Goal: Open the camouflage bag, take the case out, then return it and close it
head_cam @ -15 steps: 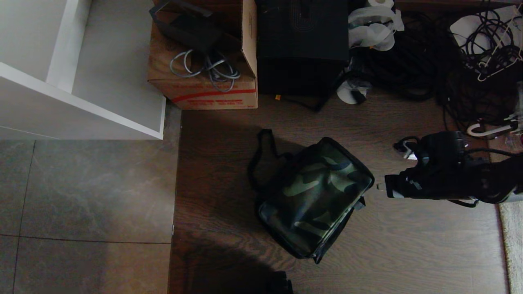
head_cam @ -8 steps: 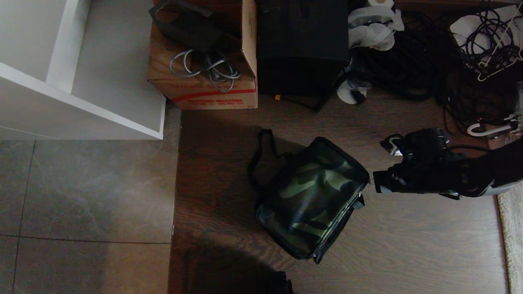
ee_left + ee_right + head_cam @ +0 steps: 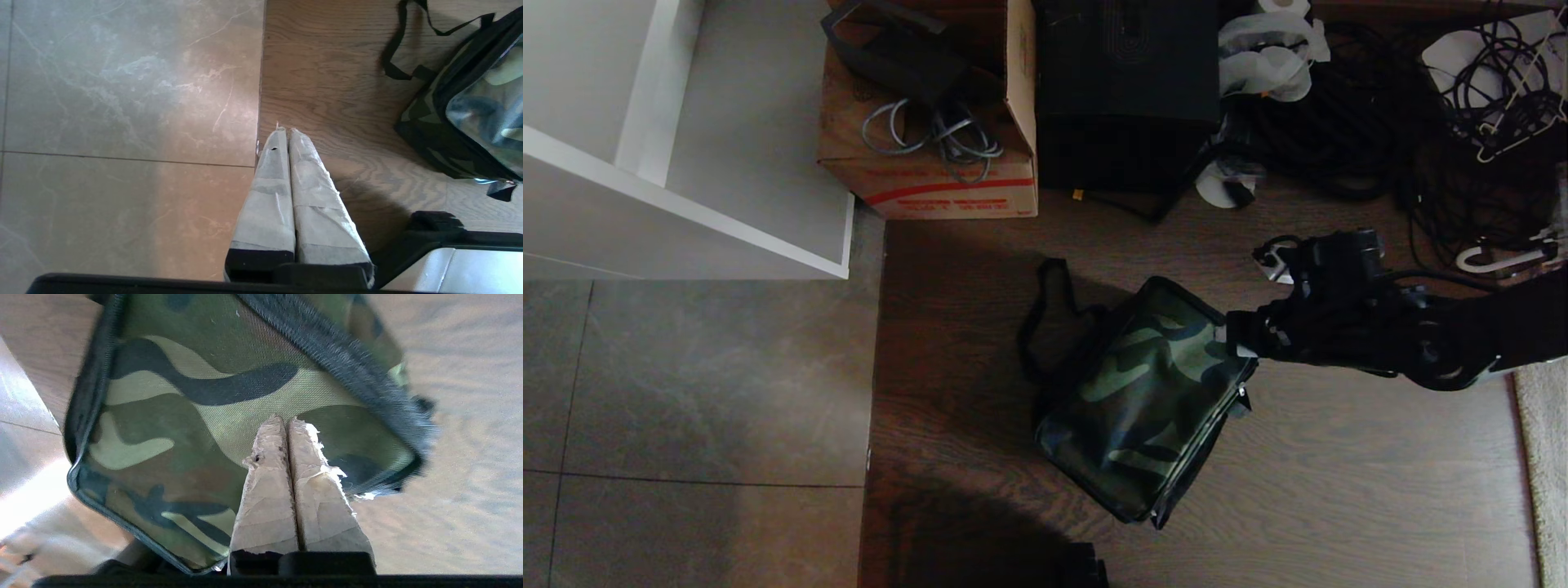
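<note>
The camouflage bag [image 3: 1143, 392] lies on the wooden floor with its lid down, and its black strap [image 3: 1045, 310] trails off to its left. My right gripper [image 3: 1232, 336] reaches in from the right and is at the bag's upper right corner. In the right wrist view its taped fingers are pressed together, and the right gripper [image 3: 287, 420] is just above the camouflage fabric [image 3: 184, 396], holding nothing. My left gripper [image 3: 284, 130] is shut and hangs parked over the seam between tile and wood, left of the bag [image 3: 470, 102]. The case is hidden.
A cardboard box with a red stripe [image 3: 931, 175] and a tall black box [image 3: 1127, 82] stand behind the bag. Tangled black cables [image 3: 1421, 122] fill the back right. A white shelf unit [image 3: 645, 163] is at the back left. A pale rug [image 3: 1543, 474] edges the right side.
My right gripper has moved left and slightly away from me, from beside the bag to over its right corner. The bag's right side has shifted a little to the left.
</note>
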Motion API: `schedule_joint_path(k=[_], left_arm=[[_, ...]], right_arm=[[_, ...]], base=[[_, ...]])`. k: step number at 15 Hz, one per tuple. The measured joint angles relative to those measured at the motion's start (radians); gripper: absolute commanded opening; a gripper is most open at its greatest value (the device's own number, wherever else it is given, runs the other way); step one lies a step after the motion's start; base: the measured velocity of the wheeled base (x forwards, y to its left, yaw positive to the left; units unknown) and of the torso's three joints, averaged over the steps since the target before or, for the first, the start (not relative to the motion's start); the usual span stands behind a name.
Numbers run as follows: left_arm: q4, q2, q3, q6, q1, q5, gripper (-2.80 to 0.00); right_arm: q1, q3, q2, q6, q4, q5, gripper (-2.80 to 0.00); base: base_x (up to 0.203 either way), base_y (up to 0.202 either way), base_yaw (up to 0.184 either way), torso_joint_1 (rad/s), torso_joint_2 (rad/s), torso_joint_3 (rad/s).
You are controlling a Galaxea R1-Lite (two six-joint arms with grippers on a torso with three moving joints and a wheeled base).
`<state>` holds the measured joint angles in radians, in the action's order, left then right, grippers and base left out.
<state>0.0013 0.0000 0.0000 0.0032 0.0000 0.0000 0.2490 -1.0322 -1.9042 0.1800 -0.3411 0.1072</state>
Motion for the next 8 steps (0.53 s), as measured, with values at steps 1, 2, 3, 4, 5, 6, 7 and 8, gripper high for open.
schedule_joint_path(k=[1,2,3,4,5,6,7,8], left_arm=[[0.000,0.000,0.000,0.000,0.000,0.000,-2.80],[0.000,0.000,0.000,0.000,0.000,0.000,-2.80],[0.000,0.000,0.000,0.000,0.000,0.000,-2.80],[0.000,0.000,0.000,0.000,0.000,0.000,-2.80],[0.000,0.000,0.000,0.000,0.000,0.000,-2.80],[0.000,0.000,0.000,0.000,0.000,0.000,-2.80],[0.000,0.000,0.000,0.000,0.000,0.000,-2.80],[0.000,0.000,0.000,0.000,0.000,0.000,-2.80]], right_arm=[[-0.023,0.025,0.041,-0.024,0.004,0.002,-2.80],[-0.049,0.059,0.093,-0.044,0.019,0.004,-2.80],[-0.073,0.101,0.157,-0.057,0.045,0.006,-2.80],[-0.092,0.140,0.228,-0.062,0.082,0.005,-2.80],[-0.105,0.183,0.307,-0.068,0.134,0.004,-2.80],[-0.116,0.233,0.398,-0.079,0.199,0.002,-2.80],[-0.124,0.290,0.495,-0.094,0.267,0.001,-2.80],[-0.129,0.349,0.594,-0.108,0.324,-0.001,-2.80]], base=[[0.000,0.000,0.000,0.000,0.00,0.000],[0.000,0.000,0.000,0.000,0.00,0.000],[0.000,0.000,0.000,0.000,0.00,0.000],[0.000,0.000,0.000,0.000,0.00,0.000],[0.000,0.000,0.000,0.000,0.00,0.000],[0.000,0.000,0.000,0.000,0.00,0.000],[0.000,0.000,0.000,0.000,0.00,0.000],[0.000,0.000,0.000,0.000,0.00,0.000]])
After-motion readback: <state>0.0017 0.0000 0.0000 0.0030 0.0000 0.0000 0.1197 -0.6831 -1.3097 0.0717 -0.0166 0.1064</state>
